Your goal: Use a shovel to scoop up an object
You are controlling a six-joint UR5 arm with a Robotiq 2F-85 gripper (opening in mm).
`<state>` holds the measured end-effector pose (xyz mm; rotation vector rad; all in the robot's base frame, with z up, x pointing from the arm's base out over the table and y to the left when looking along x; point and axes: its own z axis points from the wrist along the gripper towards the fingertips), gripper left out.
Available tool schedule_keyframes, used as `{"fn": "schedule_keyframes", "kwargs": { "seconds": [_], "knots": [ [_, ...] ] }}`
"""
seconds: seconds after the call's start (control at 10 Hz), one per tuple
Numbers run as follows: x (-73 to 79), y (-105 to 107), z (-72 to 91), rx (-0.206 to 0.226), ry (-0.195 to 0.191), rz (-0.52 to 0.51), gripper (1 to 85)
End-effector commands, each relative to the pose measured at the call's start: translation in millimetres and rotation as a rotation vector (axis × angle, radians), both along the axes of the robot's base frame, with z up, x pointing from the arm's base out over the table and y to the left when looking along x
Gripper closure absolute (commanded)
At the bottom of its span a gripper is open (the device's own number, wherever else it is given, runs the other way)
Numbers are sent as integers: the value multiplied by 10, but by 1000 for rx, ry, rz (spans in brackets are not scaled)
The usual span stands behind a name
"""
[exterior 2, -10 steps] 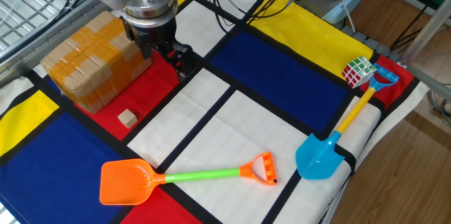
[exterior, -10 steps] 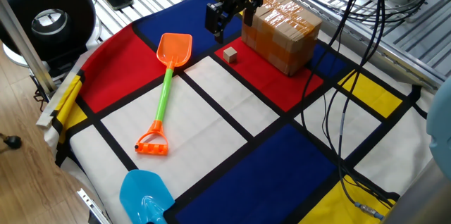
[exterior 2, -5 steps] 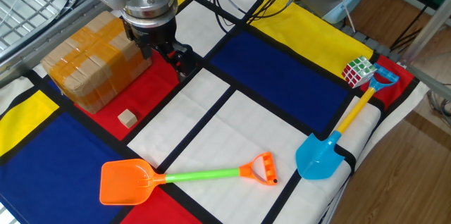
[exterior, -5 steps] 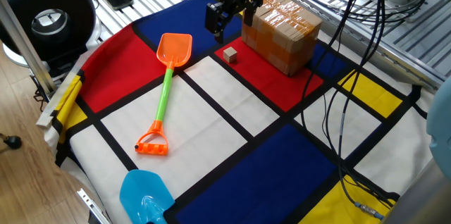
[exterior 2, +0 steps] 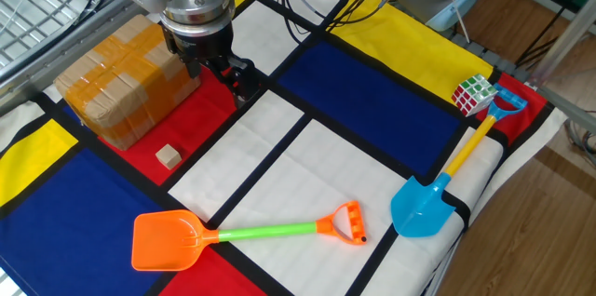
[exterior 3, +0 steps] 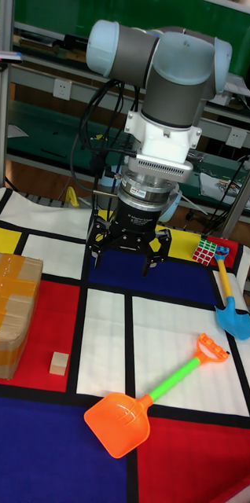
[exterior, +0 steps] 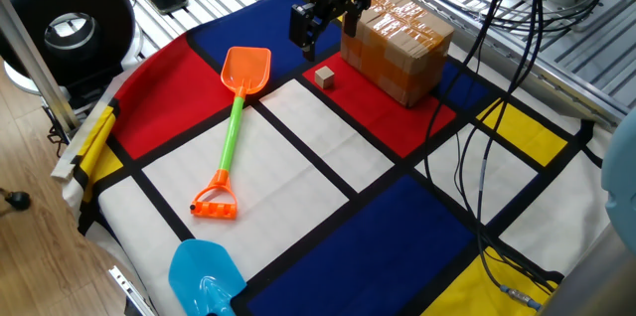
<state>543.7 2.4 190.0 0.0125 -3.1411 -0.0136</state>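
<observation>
The shovel (exterior: 231,132) lies flat on the patterned mat: orange blade toward the far side, green shaft, orange end loop toward the near edge. It also shows in the other fixed view (exterior 2: 265,233) and in the tall view (exterior 3: 172,381). The object (exterior: 324,78), a tiny tan wooden cube (exterior 2: 168,155) (exterior 3: 58,363), rests on a red panel to the right of the blade. My gripper (exterior: 326,33) (exterior 2: 219,73) (exterior 3: 125,251) hangs open above the mat, just beyond the cube and well away from the shovel. Nothing sits between its fingers.
A big taped cardboard box (exterior: 397,43) (exterior 2: 126,77) stands right beside the gripper and the cube. A light blue shovel (exterior 2: 424,208) and a Rubik's cube (exterior 2: 475,94) lie at the mat's edge. Cables (exterior: 477,157) trail over the mat's right side.
</observation>
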Motion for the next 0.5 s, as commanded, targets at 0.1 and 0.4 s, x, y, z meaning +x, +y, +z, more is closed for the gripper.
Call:
{"fn": "schedule_keyframes", "kwargs": {
  "seconds": [0.1, 0.4],
  "knots": [
    [261, 287, -41, 77, -77, -2, 440],
    [370, 272, -12, 46, -46, 7, 443]
  ]
}}
